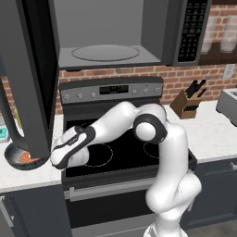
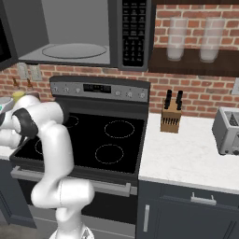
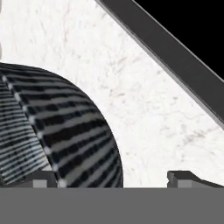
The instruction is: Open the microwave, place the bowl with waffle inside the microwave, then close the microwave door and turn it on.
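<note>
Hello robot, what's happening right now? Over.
Gripper open, low beside bowl. Microwave door swung open, cavity empty. Door hangs above bowl.

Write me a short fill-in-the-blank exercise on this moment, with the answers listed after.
1. The microwave door stands ____.
2. The bowl sits on the counter to the ____ of the stove, seen from the robot.
3. The gripper has its jaws ____ beside the bowl.
4. The knife block stands on the counter right of the ____.

Answers: open; left; open; stove

Kitchen: stove (image 2: 93, 140), overhead microwave (image 2: 84, 32), knife block (image 2: 171, 116), brick backsplash (image 2: 196, 93).
</note>
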{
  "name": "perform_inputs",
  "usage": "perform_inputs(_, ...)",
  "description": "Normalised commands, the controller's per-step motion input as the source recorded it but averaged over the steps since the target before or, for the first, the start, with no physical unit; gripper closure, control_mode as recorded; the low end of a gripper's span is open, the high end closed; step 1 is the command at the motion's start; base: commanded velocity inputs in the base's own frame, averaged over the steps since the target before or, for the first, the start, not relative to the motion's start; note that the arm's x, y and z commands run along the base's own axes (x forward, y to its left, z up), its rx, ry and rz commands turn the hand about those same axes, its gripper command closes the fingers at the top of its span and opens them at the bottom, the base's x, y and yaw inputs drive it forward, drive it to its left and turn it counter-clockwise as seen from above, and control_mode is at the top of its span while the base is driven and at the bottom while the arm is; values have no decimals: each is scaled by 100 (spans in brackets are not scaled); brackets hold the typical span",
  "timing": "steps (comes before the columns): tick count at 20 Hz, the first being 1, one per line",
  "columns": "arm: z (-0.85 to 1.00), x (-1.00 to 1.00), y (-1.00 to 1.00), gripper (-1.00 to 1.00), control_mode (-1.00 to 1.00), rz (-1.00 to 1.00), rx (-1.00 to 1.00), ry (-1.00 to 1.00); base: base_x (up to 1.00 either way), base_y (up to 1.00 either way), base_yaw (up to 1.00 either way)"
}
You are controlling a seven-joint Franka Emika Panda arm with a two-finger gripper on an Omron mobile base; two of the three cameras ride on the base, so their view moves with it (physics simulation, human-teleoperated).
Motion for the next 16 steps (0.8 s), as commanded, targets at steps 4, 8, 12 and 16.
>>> perform_inputs(4,0,22,7,-100,-100,-3,-1,7,0,0,0)
perform_inputs(8,0,24,11,-100,-100,-3,-2,8,0,0,0)
perform_inputs(12,-10,15,13,100,-100,-2,-5,9,0,0,0)
perform_inputs(16,-41,0,6,100,-100,-1,-8,6,0,0,0)
